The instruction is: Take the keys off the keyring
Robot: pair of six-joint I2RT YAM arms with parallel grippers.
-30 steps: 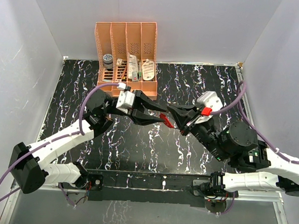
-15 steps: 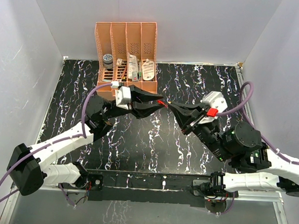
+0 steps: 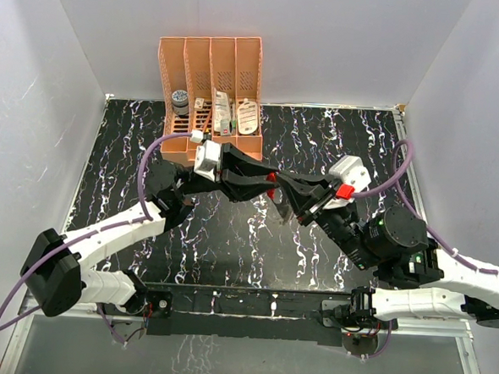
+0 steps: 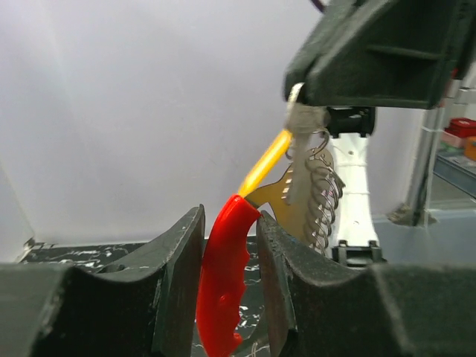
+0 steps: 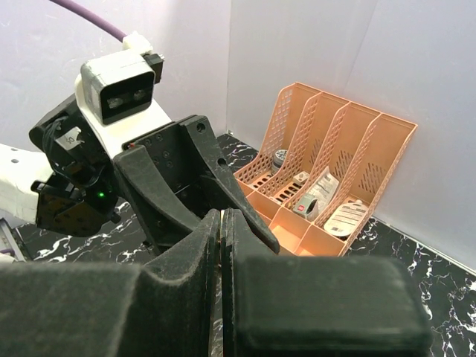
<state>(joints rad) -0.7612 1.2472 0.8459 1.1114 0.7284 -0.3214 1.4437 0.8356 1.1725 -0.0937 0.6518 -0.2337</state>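
Clamping the ridged red plastic piece edge-on, the left gripper holds it above the black marbled counter. The piece's long axis rises towards the right gripper. That gripper is pinched shut on metal at the top of the bunch, ring or key I cannot tell. Between the two hang the small yellowish-gold key and the thin wire keyring, nearer the right arm, so any parting pull probably runs along that axis.

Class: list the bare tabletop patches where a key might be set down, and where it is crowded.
Free: back right, beside the rack; the strip between left arm and wall; the near middle, left of right arm. Crowded: the centre, where left gripper and right gripper meet at the keyring.
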